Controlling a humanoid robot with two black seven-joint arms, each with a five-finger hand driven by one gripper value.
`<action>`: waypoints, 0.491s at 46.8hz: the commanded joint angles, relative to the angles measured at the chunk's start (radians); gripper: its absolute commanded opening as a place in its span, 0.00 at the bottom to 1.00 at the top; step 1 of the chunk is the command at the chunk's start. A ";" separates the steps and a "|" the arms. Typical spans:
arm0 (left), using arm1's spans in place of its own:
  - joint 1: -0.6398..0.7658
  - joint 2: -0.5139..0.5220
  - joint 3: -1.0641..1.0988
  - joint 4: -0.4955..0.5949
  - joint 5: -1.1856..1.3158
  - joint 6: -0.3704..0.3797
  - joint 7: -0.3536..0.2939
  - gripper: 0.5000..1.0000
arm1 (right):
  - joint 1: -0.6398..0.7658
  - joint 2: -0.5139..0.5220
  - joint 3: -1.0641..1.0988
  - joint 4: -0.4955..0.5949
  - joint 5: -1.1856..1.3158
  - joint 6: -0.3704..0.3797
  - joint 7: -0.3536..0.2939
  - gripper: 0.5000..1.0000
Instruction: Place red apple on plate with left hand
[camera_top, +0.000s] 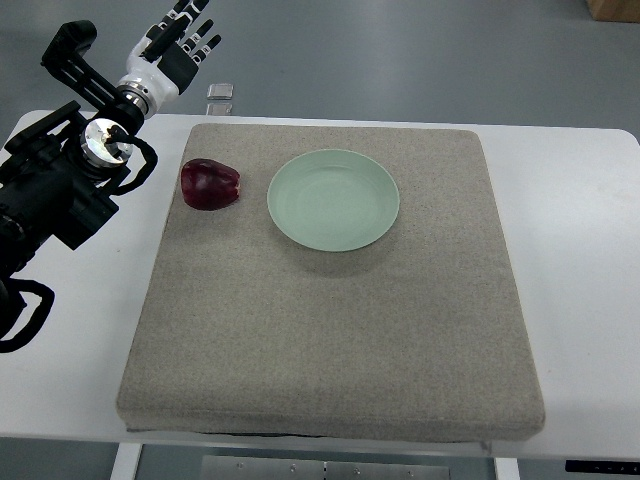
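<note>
Nothing is done yet, by the look of it. The red apple (210, 185) lies on the grey mat (330, 330) just left of the empty green plate (333, 199), not touching it. The left hand (178, 45) hangs beyond the counter (580, 290) edge, fingers spread, holding nothing. Reach, grasp and placing all remain.

One apple (210, 184), one plate (333, 199), one mat (330, 340)

The left robot hand (180, 40) fingertips are cut off at the top edge.
</note>
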 joint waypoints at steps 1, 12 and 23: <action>-0.002 0.003 0.001 -0.021 0.032 0.028 0.002 0.98 | 0.000 0.000 0.000 0.000 0.000 0.000 0.000 0.86; -0.021 0.005 0.001 -0.046 0.231 0.057 0.002 0.97 | 0.000 0.000 0.000 0.000 0.000 0.000 0.000 0.86; -0.058 0.063 0.078 -0.121 0.432 0.065 0.014 0.97 | 0.000 0.000 0.000 0.000 0.000 0.000 0.000 0.86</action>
